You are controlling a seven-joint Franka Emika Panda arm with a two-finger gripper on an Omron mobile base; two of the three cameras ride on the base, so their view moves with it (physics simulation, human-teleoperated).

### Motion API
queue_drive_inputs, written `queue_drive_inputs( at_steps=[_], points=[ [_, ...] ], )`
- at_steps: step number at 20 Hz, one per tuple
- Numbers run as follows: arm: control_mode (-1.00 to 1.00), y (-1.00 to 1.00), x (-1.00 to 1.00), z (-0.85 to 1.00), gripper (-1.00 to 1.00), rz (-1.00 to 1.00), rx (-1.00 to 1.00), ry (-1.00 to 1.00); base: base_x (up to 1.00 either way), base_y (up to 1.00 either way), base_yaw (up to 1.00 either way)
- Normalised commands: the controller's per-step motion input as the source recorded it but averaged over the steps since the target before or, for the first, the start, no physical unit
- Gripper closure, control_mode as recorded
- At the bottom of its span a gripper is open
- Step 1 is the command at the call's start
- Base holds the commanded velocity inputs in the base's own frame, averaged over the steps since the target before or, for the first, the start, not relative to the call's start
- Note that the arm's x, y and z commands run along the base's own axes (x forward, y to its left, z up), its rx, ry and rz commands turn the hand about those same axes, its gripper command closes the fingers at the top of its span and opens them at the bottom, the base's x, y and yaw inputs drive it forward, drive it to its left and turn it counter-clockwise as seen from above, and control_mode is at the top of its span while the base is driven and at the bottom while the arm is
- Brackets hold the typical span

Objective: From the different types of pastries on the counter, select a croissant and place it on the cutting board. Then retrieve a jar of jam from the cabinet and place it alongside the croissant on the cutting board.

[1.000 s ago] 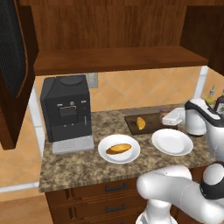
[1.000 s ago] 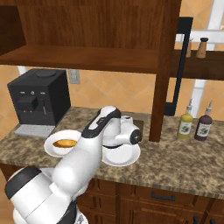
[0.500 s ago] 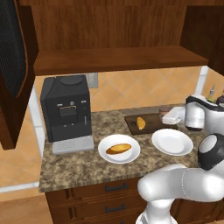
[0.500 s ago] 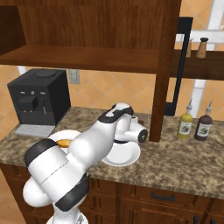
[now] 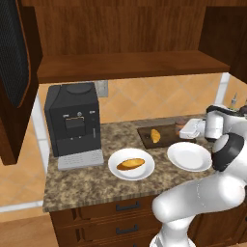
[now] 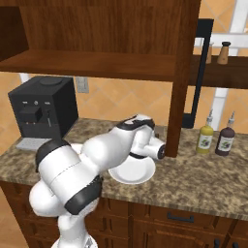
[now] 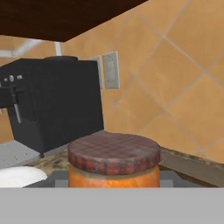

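- While we look from the hand view, the jar of jam [image 7: 113,164] sits low in the middle, orange with a dark brown lid, and our gripper [image 5: 185,129] is closed around it.
- We see the croissant [image 5: 155,135] lying on the cutting board [image 5: 146,137], right of middle in the left base view.
- We see the gripper just right of the board, above the counter [image 5: 77,185].
- We see the longer pastry [image 5: 130,164] on a white plate [image 5: 116,171], with a bare white plate [image 5: 189,156] beside it.
- We see a black coffee machine [image 5: 72,124] at the left.
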Motion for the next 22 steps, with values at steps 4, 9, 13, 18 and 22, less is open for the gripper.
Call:
queue_drive_inputs(
  at_steps=[4, 9, 13, 18, 22],
  points=[
    [-1.00, 0.00, 0.26, -0.21, 1.00, 0.06, 0.00, -0.01, 0.00, 0.00, 0.00],
    [-1.00, 0.00, 0.19, -0.29, 1.00, 0.07, 0.01, -0.02, 0.00, 0.00, 0.00],
    [-1.00, 0.00, 0.16, -0.24, 1.00, 0.07, 0.01, -0.01, 0.00, 0.00, 0.00],
    [-1.00, 0.00, 0.20, -0.13, 1.00, 0.06, 0.01, 0.00, 0.00, 0.00, 0.00],
    [-1.00, -0.05, 0.28, -0.06, 1.00, 0.05, 0.00, 0.00, 0.00, 0.00, 0.00]
  ],
)
